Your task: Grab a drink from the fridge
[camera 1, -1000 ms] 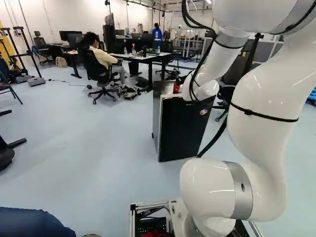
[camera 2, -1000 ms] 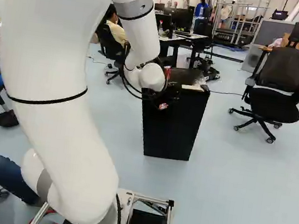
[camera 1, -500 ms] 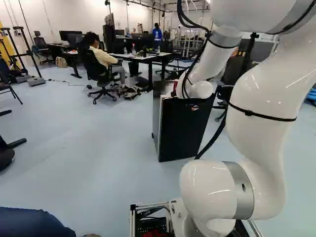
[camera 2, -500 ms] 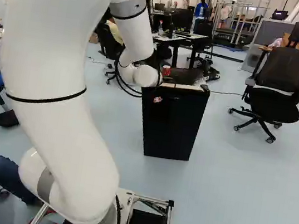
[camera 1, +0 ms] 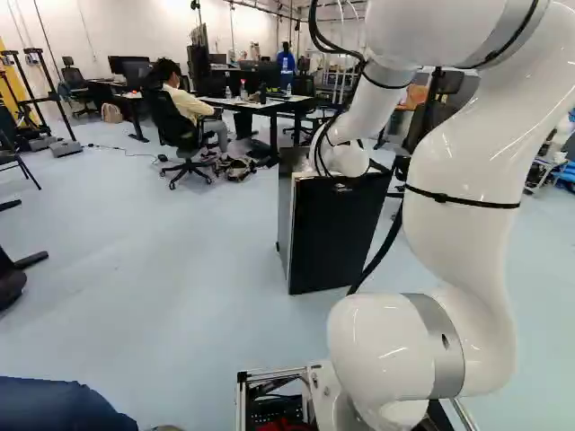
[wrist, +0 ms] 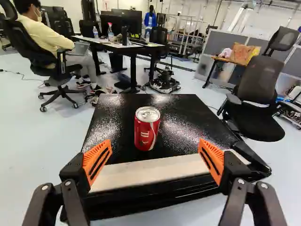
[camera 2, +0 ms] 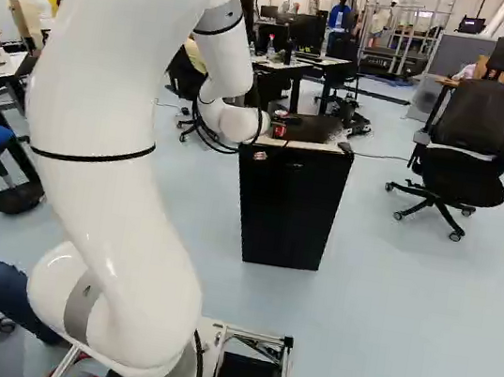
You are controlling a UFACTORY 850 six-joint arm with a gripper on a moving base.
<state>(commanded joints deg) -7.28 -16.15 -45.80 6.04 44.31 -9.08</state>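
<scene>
While your gripper (camera 2: 271,138) had its fingers spread wide, you had the fridge (wrist: 178,120) just ahead, with the red can (wrist: 147,129) upright on top, dead ahead of the gap. Way past that you had a desk (wrist: 109,46), lol.

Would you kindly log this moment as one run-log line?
claw: open | red can: upright on top of the black fridge, ahead of the claw | grasp: not yet made
</scene>
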